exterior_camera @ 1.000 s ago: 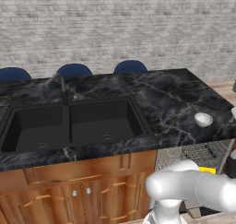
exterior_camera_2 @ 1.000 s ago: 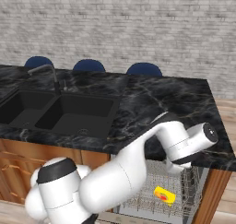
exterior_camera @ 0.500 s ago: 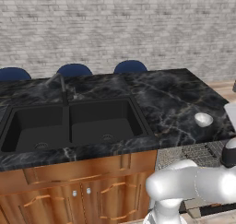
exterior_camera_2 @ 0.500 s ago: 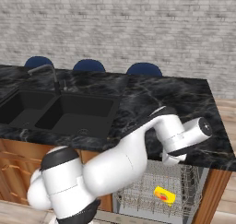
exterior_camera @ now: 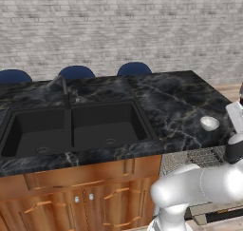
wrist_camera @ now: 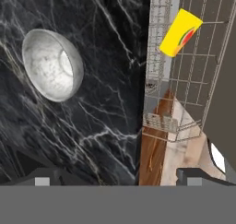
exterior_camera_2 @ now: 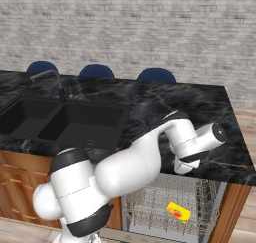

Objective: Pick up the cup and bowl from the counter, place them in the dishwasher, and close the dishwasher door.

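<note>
Bowl: pale metal bowl [wrist_camera: 53,65] is sitting on the black marble surface [exterior_camera: 175,97], up and left of the end effector [wrist_camera: 115,177], not touched.
End effector: fingers are standing spread wide, holding nothing.
Cup: yellow cup [exterior_camera_2: 178,211] is already lying in the dishwasher [exterior_camera_2: 170,202] rack, below.
Change: arm is swinging further out over the surface edge than a second ago.
Meaning: reach for the bowl appears to be starting; the door is waiting open.

Bowl [wrist_camera: 51,65] on counter [wrist_camera: 106,43]; cup [wrist_camera: 180,32] in dishwasher [wrist_camera: 184,94] rack.
</note>
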{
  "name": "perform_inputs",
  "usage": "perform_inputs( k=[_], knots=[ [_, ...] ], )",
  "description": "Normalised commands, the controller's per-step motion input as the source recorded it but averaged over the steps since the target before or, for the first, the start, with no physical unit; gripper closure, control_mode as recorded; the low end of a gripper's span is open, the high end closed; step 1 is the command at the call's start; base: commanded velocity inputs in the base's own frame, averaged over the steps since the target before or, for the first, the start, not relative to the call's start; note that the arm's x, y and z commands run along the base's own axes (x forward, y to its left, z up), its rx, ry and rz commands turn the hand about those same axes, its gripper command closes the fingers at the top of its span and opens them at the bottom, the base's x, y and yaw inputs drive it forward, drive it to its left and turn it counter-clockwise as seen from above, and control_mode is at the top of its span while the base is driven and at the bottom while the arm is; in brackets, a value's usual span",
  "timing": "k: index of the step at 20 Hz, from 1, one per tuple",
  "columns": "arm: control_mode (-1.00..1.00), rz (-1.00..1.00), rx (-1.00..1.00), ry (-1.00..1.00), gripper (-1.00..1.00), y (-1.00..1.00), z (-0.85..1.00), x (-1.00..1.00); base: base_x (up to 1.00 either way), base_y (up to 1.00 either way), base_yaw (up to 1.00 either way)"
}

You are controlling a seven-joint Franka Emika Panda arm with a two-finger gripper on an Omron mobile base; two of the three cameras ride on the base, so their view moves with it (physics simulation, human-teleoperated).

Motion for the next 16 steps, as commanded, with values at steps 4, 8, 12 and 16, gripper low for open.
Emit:
perform_inputs(
  k=[4,8,12,16],
  knots=[
    [-1.00,0.00,0.02,0.00,-1.00,0.00,-0.22,0.36,0.00,0.00,0.00],
    [-1.00,0.00,0.02,0.00,-1.00,0.00,-0.39,0.34,0.00,0.00,0.00],
    [-1.00,0.00,0.00,0.00,-1.00,0.00,-0.18,0.25,0.00,0.00,0.00],
    [-1.00,0.00,0.00,0.00,-1.00,0.00,-0.12,0.19,0.00,0.00,0.00]
  ],
)
